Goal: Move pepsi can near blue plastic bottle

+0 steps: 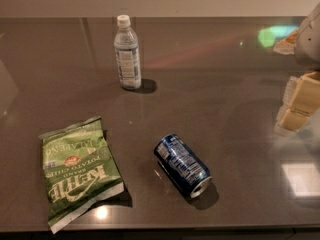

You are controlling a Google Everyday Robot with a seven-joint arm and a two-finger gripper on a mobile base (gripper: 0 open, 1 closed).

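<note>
The pepsi can (182,164) lies on its side on the dark grey countertop (220,84), front centre, its silver end pointing to the front right. The blue plastic bottle (127,53) stands upright at the back, left of centre, with a white cap and blue-and-white label. The gripper (296,104) shows at the right edge as cream-coloured finger parts, well to the right of and apart from the can. It holds nothing that I can see.
A green Kettle jalapeño chips bag (79,171) lies flat at the front left, left of the can. The counter's front edge runs along the bottom of the view. A wall stands behind the counter.
</note>
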